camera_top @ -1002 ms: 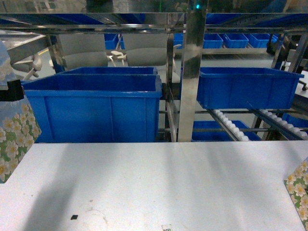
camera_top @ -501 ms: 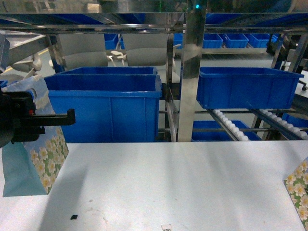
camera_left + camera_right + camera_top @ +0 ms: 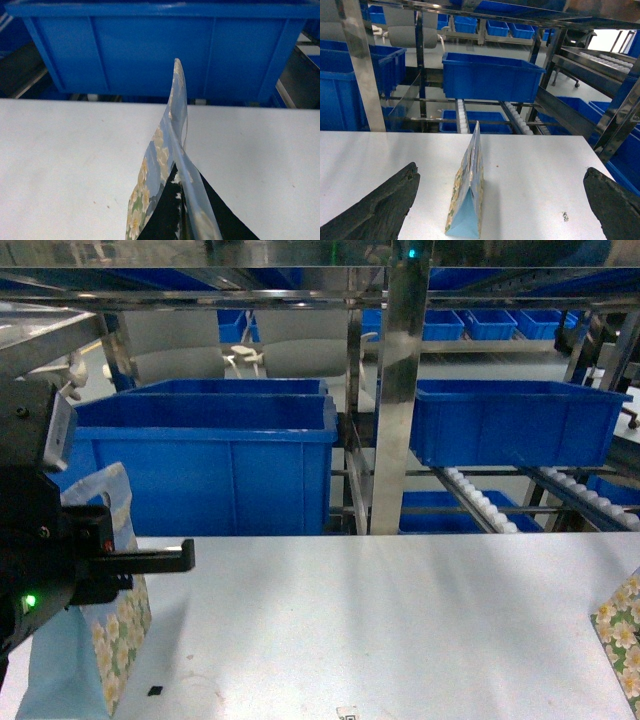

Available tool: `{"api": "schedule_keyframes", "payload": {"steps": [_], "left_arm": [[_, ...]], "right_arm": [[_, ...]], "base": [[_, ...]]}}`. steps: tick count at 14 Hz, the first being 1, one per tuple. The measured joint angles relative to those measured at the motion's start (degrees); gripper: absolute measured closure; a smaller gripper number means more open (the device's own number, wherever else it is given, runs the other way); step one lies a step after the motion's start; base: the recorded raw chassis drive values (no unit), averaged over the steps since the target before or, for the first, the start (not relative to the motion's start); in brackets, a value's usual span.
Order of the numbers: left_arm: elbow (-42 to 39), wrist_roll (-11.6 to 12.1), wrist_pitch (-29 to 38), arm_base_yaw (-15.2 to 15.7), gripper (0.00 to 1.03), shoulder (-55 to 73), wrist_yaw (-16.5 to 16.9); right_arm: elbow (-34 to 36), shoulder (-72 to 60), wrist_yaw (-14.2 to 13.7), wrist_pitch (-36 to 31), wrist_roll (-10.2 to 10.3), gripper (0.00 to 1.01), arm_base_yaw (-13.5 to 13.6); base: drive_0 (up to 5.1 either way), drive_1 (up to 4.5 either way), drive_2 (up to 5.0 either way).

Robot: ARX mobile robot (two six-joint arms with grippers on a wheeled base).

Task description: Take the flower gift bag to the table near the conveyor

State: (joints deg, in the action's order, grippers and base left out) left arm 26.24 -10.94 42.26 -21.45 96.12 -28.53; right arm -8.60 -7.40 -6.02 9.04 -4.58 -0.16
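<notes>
The flower gift bag (image 3: 115,640), gripped at its top by the left pincer (image 3: 120,558), has moved lower and further in over the pale counter (image 3: 400,620), so release looks near. The right wrist view shows a second bag (image 3: 469,192) standing upright between the spread fingers of the right pincer (image 3: 502,200), before the roller conveyor (image 3: 480,502).

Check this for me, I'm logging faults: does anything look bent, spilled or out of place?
Only the flower gift bag held by the left tool: its top edge curves and twists sideways. A second bag stands upright on the table. Nothing spilled.
</notes>
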Motion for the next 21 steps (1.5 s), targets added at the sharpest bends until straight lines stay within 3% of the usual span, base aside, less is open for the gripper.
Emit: {"api": "schedule_keyframes", "payload": {"steps": [1, 3, 6, 9, 12, 14, 16, 19, 21], "left_arm": [[-0.57, -2.58, -2.36, -0.66, 1.01, 0.04, 1.09], [-2.03, -5.49, -3.21, -1.64, 1.01, 0.07, 1.79], [-2.43, -8.41, -3.74, -1.7, 1.01, 0.07, 1.51], [-4.0, -9.66, -6.38, -3.08, 1.0, -2.25, 0.94], [-5.29, -10.69, -11.69, -5.38, 0.6, -5.4, 1.62], [-5.35, -11.61, -13.4, -5.95, 0.4, -7.87, 1.29], [-5.95, -11.65, -16.48, -6.6, 0.07, -12.07, 0.39], [-6.1, -11.5, -19.3, -7.08, 0.05, -16.44, -0.44], [-6.12, -10.21, -19.74, -6.69, 0.05, -19.56, -0.94]], "right_arm": [[0.0, 0.0, 0.0, 0.0, 0.0, 0.03, -0.02], [0.0, 0.0, 0.0, 0.0, 0.0, 0.03, -0.02], [0.0, 0.0, 0.0, 0.0, 0.0, 0.03, -0.02], [0.0, 0.0, 0.0, 0.0, 0.0, 0.03, -0.02], [0.0, 0.0, 0.0, 0.0, 0.0, 0.03, -0.02], [0.0, 0.0, 0.0, 0.0, 0.0, 0.03, -0.02], [0.0, 0.0, 0.0, 0.0, 0.0, 0.03, -0.02], [0.0, 0.0, 0.0, 0.0, 0.0, 0.03, -0.02], [0.0, 0.0, 0.0, 0.0, -0.02, 0.03, 0.0]], "base": [[0.0, 0.0, 0.0], [0.0, 0.0, 0.0], [0.0, 0.0, 0.0], [0.0, 0.0, 0.0], [0.0, 0.0, 0.0], [0.0, 0.0, 0.0], [0.0, 0.0, 0.0], [0.0, 0.0, 0.0], [0.0, 0.0, 0.0]]}}
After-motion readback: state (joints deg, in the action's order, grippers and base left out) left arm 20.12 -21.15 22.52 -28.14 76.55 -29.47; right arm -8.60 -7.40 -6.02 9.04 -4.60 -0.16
